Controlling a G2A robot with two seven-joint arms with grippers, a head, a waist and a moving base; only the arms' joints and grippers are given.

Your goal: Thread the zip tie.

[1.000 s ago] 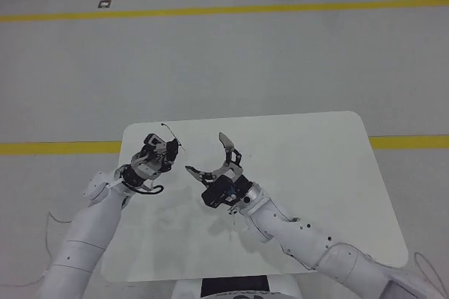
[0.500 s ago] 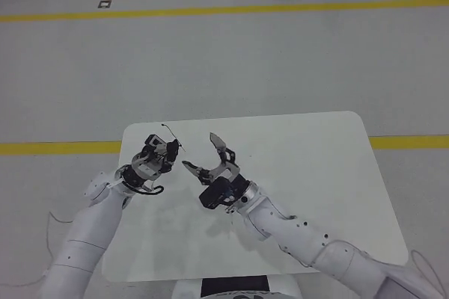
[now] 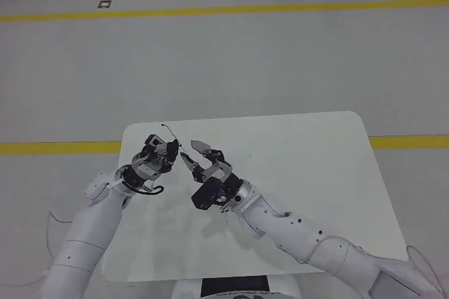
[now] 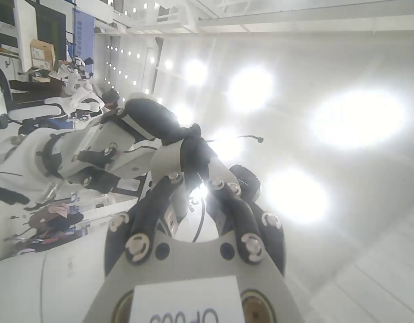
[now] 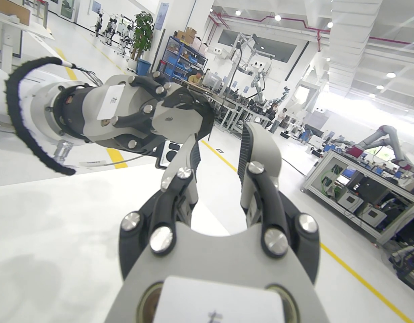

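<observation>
Since the earlier frames, the right tool (image 3: pixel 189 150) has been swung across the white, round-cornered bench (image 3: pixel 307 164) towards the left tool (image 3: pixel 163 149). Its fingers, formerly splayed wide, have been drawn closer, though a clear gap is kept between them. The left tool has not been shifted. It is held raised above the bench near the far left corner and is pressed together on a thin black plastic zip tie (image 3: pixel 170 132). The tie's free length is left sticking out past the fingertips towards the far edge.

The tie is probably held aloft and steady in this way so that its loose part can be reached from the side. The right tool is probably kept partly spread so that the strand can be taken between its pads. The step in hand is judged to be the approach to that free end, and no threading is seen yet. Fine alignment is called for next, because so thin a strand could easily be nudged aside or bent.
</observation>
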